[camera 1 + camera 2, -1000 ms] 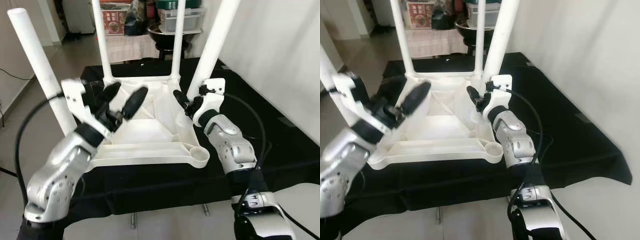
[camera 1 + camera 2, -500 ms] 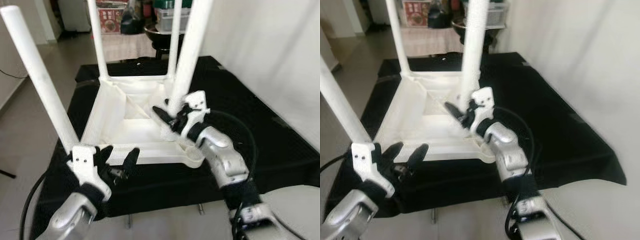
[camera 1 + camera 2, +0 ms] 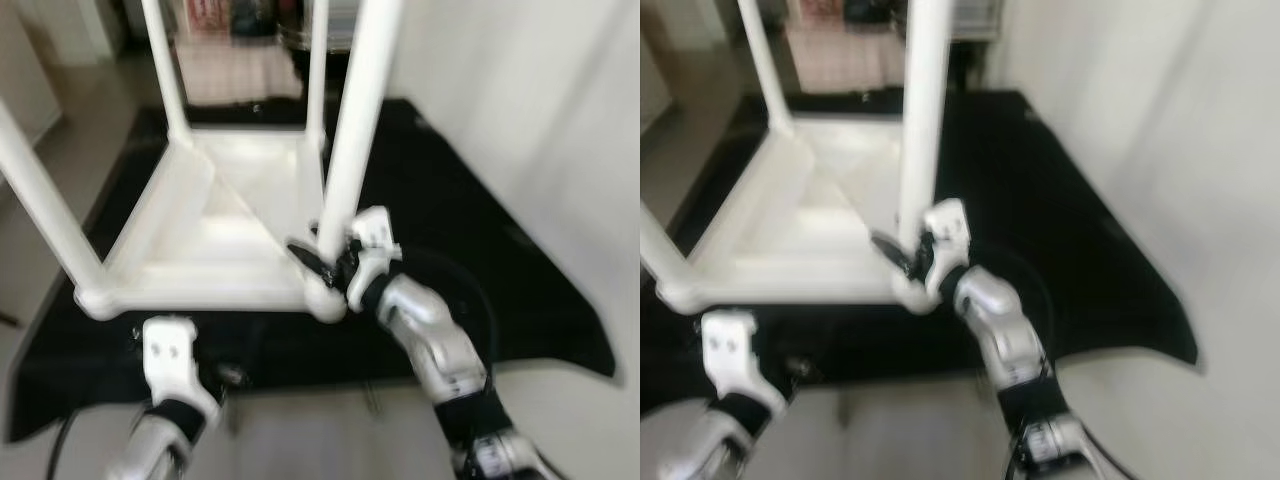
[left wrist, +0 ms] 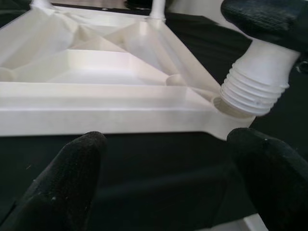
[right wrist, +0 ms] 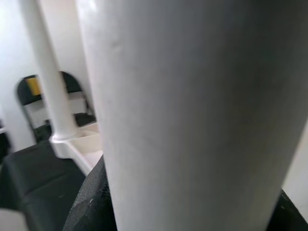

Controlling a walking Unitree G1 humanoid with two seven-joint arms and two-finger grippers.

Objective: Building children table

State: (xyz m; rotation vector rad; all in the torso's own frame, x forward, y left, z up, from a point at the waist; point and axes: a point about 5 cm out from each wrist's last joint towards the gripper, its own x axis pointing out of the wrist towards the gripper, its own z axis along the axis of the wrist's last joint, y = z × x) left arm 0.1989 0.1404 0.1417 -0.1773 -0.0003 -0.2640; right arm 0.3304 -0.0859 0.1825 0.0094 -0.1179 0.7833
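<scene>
The white table top (image 3: 200, 230) lies upside down on a black cloth (image 3: 450, 200). My right gripper (image 3: 322, 262) is shut on the base of a white leg (image 3: 355, 120), which stands at the near right corner. In the left wrist view the leg's threaded end (image 4: 255, 91) sits at the corner socket (image 4: 226, 108), slightly tilted. In the right wrist view the leg (image 5: 192, 106) is between the black fingers (image 5: 91, 202). My left gripper (image 4: 166, 139) is open, low in front of the table's near edge, with nothing between its fingers (image 4: 79, 159).
Three other legs stand upright in their corners: near left (image 3: 40, 200), far left (image 3: 165, 70) and far right (image 3: 318, 90). A pale wall (image 3: 520, 100) runs along the right. Bare floor (image 3: 300, 440) lies before the cloth's near edge.
The view has shifted and blurred. My left arm has dropped from over the table top to below its near edge. The right gripper has carried the leg to the near right corner.
</scene>
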